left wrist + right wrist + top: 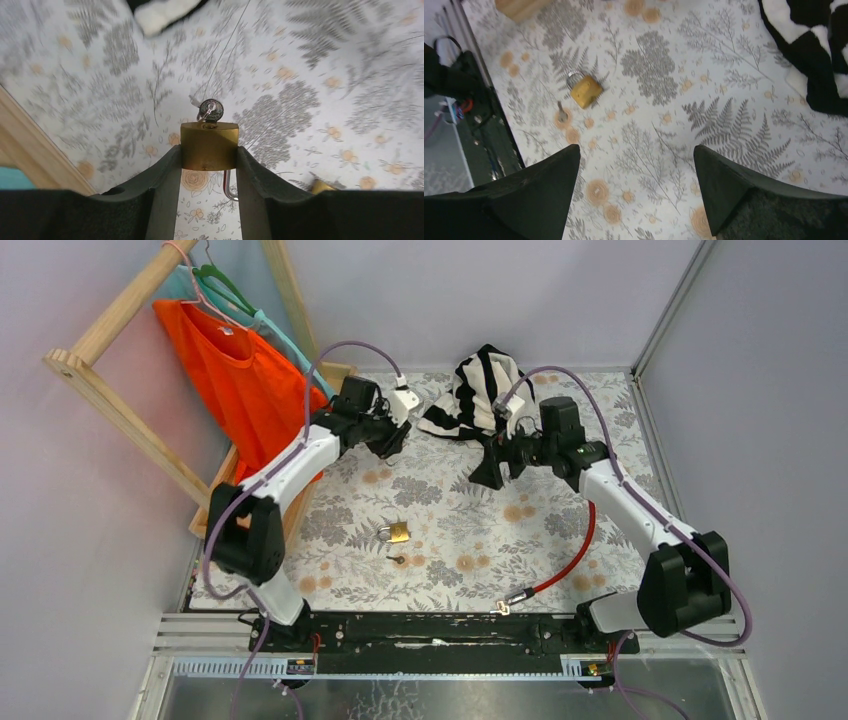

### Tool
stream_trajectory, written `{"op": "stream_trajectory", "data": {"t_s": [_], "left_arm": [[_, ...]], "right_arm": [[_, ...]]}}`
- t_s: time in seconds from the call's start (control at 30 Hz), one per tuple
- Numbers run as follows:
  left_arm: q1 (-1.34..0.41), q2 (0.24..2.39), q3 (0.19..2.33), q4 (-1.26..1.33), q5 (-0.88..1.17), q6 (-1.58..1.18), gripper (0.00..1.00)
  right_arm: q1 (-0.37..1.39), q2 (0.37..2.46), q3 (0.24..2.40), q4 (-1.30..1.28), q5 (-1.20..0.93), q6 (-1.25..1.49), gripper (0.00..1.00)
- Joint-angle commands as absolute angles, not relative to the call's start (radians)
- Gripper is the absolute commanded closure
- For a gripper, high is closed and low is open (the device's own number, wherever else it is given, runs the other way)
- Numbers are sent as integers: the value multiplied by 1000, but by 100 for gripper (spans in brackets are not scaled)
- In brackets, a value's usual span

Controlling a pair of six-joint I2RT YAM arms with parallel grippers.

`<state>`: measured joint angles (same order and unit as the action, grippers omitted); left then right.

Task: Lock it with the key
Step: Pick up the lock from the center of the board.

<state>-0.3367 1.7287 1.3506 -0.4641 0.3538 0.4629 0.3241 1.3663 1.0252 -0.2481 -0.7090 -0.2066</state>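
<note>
My left gripper (209,157) is shut on a brass padlock (209,142), clamped by its sides and held above the table. A silver key (211,110) sits in its keyhole, and part of its shackle (230,191) shows between the fingers. In the top view the left gripper (388,436) is at the back left and this padlock is hidden. A second brass padlock (398,532) lies mid-table with a loose key (398,560) beside it. Both show in the right wrist view, padlock (585,91) and key (560,112). My right gripper (636,155) is open and empty, raised (495,466).
A black-and-white striped cloth (480,390) lies at the back centre. A red cable (562,562) lies at the front right. A wooden rack (120,410) with an orange shirt (235,370) on a hanger stands at the left. The black base rail (440,630) runs along the near edge.
</note>
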Motion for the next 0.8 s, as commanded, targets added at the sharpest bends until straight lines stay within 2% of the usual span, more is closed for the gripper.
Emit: {"op": "stream_trajectory", "data": {"t_s": [0.0,0.2,0.37,0.57,0.77], "left_arm": [[-410,1593,1349,-462,455,573,100],[-548,1474,1347,-486,414,618,100],[-635,1458,1392,-519,370,597,100],[-668,1458,1400,-520,345,590,100],[-676,1462,1402,-520,331,595,100]], "right_arm": [[320,1431,1141,-127,-857,-1,11],[325,1513,1224,37,-980,283,14],[334,1541,1233,104,-1007,386,14],[359,1544,1221,139,-1032,429,22],[401,1577,1248,43,-976,376,28]]}}
